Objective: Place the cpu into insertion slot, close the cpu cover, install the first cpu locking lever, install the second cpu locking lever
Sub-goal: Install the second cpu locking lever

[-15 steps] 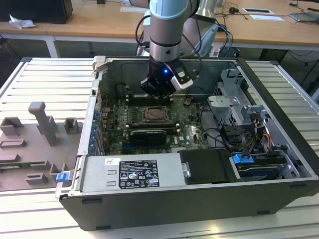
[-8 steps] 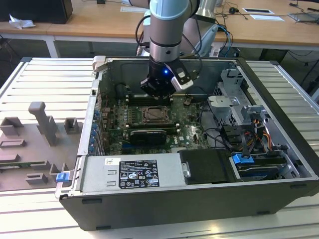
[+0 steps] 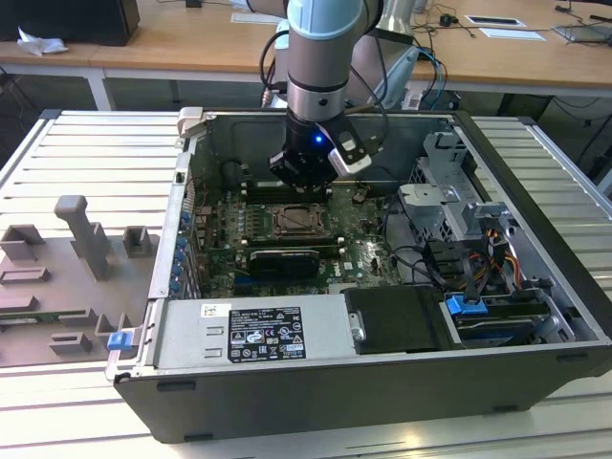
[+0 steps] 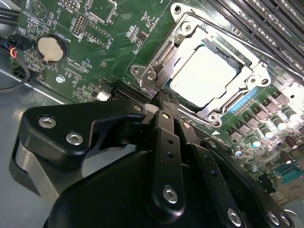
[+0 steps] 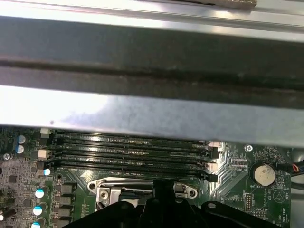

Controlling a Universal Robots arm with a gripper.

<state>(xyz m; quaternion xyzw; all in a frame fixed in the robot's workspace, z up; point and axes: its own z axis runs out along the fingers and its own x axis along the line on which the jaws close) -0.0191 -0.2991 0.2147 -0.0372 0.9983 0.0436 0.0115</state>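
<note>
Inside the open computer case (image 3: 535,258), which lies on its side on a ribbed metal table (image 3: 86,153), a green motherboard (image 3: 354,253) covers the floor. Near the board's middle sits the insertion slot (image 3: 301,223), and the cpu (image 4: 202,77) lies flat in it, its pale metal top facing up and its edges square with the socket rim. The cpu cover (image 4: 244,83) is folded down around the chip, so the metal top shows through the frame's window. Whether the locking levers along the socket's sides are latched cannot be told.

Along one side of the socket run the long narrow memory slots (image 5: 128,152), parallel to the case's far wall. A round coin battery (image 4: 51,48) sits on the board toward a corner. A black expansion card (image 3: 282,260) lies just on the near side of the socket, and a power supply box (image 3: 253,333) fills the case's near edge, with a drive cage (image 3: 459,206) at the exterior view's right.

The gripper (image 3: 304,180) hangs just above the board at the socket's far edge. In the second wrist view its black fingers (image 4: 164,137) are pressed together with nothing between them, the tips close to a corner of the socket frame.
</note>
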